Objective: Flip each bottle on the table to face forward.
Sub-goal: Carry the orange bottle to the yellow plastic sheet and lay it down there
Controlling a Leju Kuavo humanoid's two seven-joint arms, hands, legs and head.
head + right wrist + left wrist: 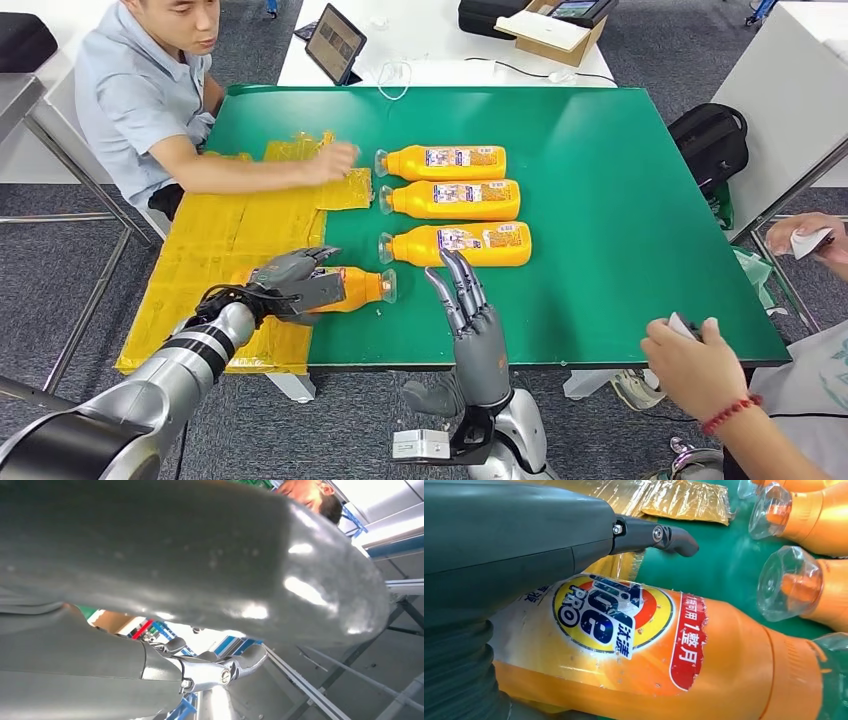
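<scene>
The green table (620,200) has a yellow taped sheet (230,240) at its left side, and three orange bottles (450,162) lie in a row with their caps to the left. My left hand (295,283) is open over the fourth bottle (360,288), nearest to me, at the border of sheet and table. In the left wrist view its round logo label (614,617) is turned up. I judge I should leave it lying and lift my open hand away. My right hand (465,305) is raised with fingers straight and apart, holding nothing. A person's hand (335,160) rests on the sheet, so I stay away from it.
</scene>
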